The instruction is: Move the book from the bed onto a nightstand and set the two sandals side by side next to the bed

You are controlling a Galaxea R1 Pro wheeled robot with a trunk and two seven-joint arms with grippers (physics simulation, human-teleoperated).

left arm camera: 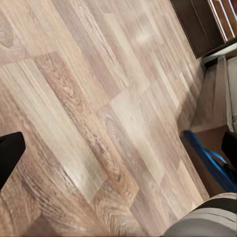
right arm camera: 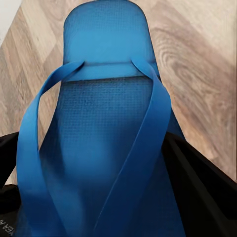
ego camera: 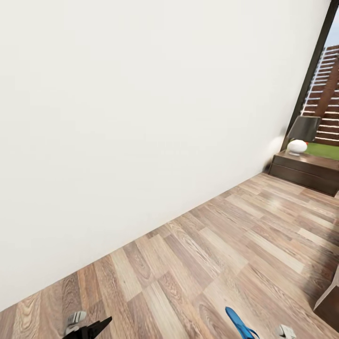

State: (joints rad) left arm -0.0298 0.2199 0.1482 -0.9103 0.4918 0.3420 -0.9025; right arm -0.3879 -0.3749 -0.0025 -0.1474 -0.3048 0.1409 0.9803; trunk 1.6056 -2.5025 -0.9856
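sandal: bright blue, flat and thin, two blue straps joined near the toe end | held between the dark fingers of the right gripper, above the wood-plank floor | second sandal, book: not seen | bed: partly seen, at the right edge | nightstand: low, dark brown, set against the white wall

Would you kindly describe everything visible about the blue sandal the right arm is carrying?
The sandal is a thin, flat, bright blue flip-flop. Its sole has a fine grid texture and looks rubbery; two blue straps run from the sides by a band near the rounded end and converge toward the other end. It sits between the dark fingers of the right tool, held above the wood-plank floor. In the head view its tip juts up at the lower edge.
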